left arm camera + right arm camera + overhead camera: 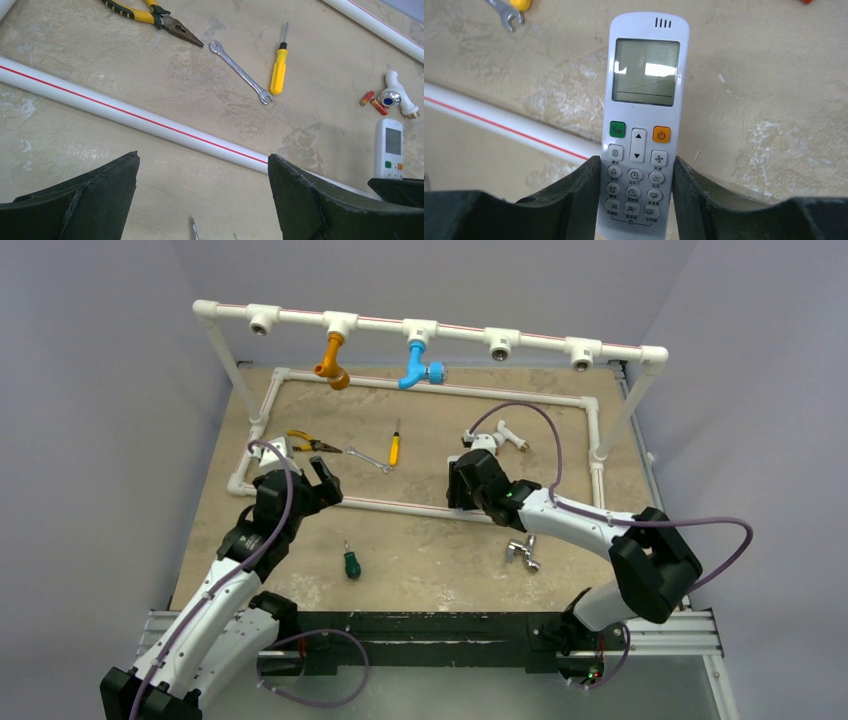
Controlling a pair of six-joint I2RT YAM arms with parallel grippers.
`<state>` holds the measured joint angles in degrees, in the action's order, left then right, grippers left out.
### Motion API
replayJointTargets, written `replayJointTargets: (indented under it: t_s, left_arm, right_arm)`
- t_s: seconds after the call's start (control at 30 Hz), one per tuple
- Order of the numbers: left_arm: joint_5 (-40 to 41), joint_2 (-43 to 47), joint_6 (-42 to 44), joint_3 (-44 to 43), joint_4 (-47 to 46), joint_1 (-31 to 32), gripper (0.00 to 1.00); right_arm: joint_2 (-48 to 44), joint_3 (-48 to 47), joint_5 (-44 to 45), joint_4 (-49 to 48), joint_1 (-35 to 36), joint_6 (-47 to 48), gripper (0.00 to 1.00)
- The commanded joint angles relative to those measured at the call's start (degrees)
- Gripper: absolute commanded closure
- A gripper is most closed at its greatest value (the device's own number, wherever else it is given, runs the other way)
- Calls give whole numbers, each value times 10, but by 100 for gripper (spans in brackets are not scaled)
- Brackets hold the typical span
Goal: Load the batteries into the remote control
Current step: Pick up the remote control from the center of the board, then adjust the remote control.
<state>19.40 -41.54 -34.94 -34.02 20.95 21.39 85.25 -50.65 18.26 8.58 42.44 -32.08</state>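
Observation:
The white remote control (644,100) is held face up above the table, its grey screen pointing away from my right wrist. My right gripper (636,161) is shut on its lower button end, one finger against each long side. From the left wrist the remote control (389,147) shows just beyond the white pipe. Two red-orange batteries (367,98) (378,106) lie on the table a little past it, beside a white tap. My left gripper (203,157) hangs open over bare table near the pipe, holding nothing. In the top view the right gripper (468,485) covers the remote.
A white pipe frame (125,115) with a red stripe lies on the table. Inside it are pliers (150,15), a wrench (240,72), a yellow screwdriver (278,75) and a white tap (397,95). A green screwdriver (351,562) and a metal tap fitting (522,552) lie nearer the arms.

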Motion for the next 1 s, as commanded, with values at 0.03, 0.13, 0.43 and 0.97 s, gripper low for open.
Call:
replayJointTargets:
  t_s: [0.03,0.13,0.43,0.97]
  left_arm:
    - [-34,7,-14,-25,5,-4,4]
    - [-68,8,-19,-28,4,-4,4]
    - [-164,10,-44,-14,-8,-4,6]
    - [-374,-23,-268,96,-222,54,16]
  right_arm:
    - [-48,43,-77,-62,13,58,95]
    - [-61,53,-130,-73,20,90,95]
    - [-62,70,-175,-80,33,117,96]
    - [-171,163,-153,-132,127,39,96]
